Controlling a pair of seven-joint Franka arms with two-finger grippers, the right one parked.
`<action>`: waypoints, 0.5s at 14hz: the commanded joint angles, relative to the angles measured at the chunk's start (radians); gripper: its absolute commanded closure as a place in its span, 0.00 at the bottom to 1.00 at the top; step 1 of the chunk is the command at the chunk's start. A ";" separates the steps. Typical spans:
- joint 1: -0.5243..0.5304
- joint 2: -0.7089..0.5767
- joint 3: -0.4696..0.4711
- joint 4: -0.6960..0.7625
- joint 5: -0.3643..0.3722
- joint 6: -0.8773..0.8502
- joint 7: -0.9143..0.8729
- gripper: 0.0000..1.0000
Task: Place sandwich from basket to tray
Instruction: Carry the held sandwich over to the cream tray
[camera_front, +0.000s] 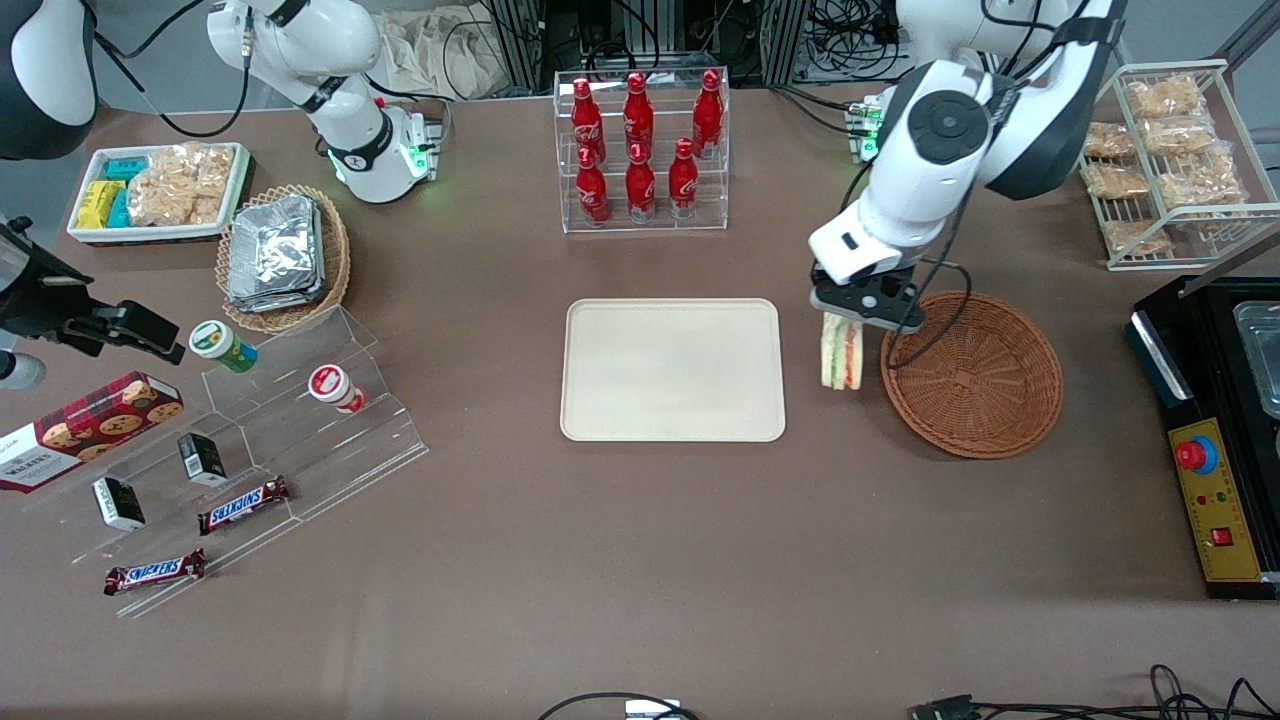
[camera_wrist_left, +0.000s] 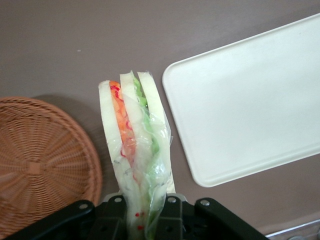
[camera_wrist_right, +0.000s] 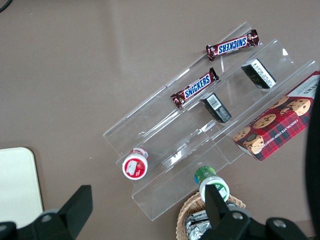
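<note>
The clear-wrapped sandwich (camera_front: 841, 355) (camera_wrist_left: 134, 155) hangs above the bare table, between the cream tray (camera_front: 672, 369) and the reddish-brown wicker basket (camera_front: 972, 373). My left gripper (camera_front: 850, 318) (camera_wrist_left: 142, 222) is shut on its upper end, so the white bread and its orange, red and green layers point down. In the left wrist view the basket (camera_wrist_left: 40, 162) lies on one side of the sandwich and the tray (camera_wrist_left: 250, 105) on the other. Nothing lies in the basket or on the tray.
A clear rack of red cola bottles (camera_front: 640, 150) stands farther from the front camera than the tray. A wire rack of snack bags (camera_front: 1170, 160) and a black control box (camera_front: 1215, 480) sit at the working arm's end. A tan basket of foil packs (camera_front: 280, 255) and an acrylic stand with snacks (camera_front: 250, 450) lie toward the parked arm's end.
</note>
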 joint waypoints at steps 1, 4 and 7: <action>-0.071 0.092 0.011 0.074 -0.001 0.020 -0.101 0.85; -0.120 0.180 0.011 0.088 0.006 0.087 -0.195 0.85; -0.149 0.238 0.011 0.089 0.007 0.141 -0.238 0.85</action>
